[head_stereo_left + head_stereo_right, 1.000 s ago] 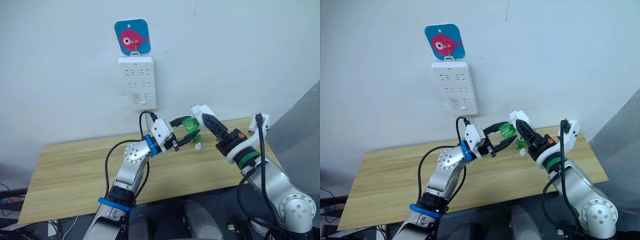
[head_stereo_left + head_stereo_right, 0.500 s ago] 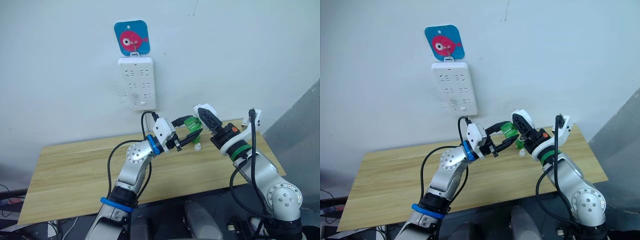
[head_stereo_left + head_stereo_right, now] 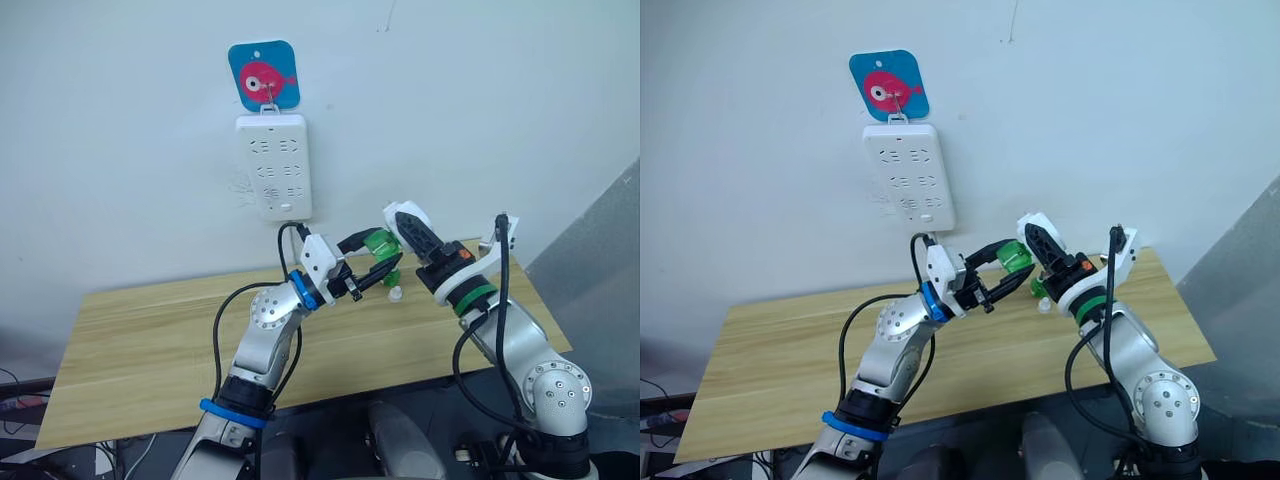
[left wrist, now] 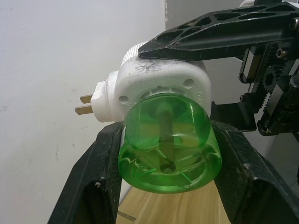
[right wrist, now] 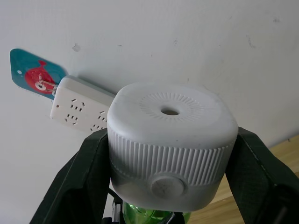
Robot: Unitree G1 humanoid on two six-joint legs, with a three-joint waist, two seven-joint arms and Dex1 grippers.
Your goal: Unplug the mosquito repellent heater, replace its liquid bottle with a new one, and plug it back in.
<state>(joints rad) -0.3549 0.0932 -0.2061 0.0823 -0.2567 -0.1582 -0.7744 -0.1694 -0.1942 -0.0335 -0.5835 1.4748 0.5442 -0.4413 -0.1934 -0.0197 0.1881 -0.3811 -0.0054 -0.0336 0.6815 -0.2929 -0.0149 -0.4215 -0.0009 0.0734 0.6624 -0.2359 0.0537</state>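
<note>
Now right gripper [image 3: 404, 222], pinching small white rounded plastic heater [image 5: 171, 145], draws closer against left gripper [image 3: 374, 262] clamping green translucent bottle [image 4: 167, 150]; bottle seated, swap underway.

We've got both hands up over the counter's [image 3: 150, 330] far edge, near its right corner. Our left hand [image 3: 372, 260] is clamped on the green liquid bottle [image 3: 381, 245], fingers either side of it. Our right hand [image 3: 408, 225] grips the mosquito repellent heater [image 3: 395, 216], held just above that bottle and touching it. On the counter right under them we see a small white object [image 3: 396, 294], too tiny to make out. The white power strip [image 3: 273, 166] hangs on the wall beneath a blue fish hook [image 3: 264, 75].
</note>
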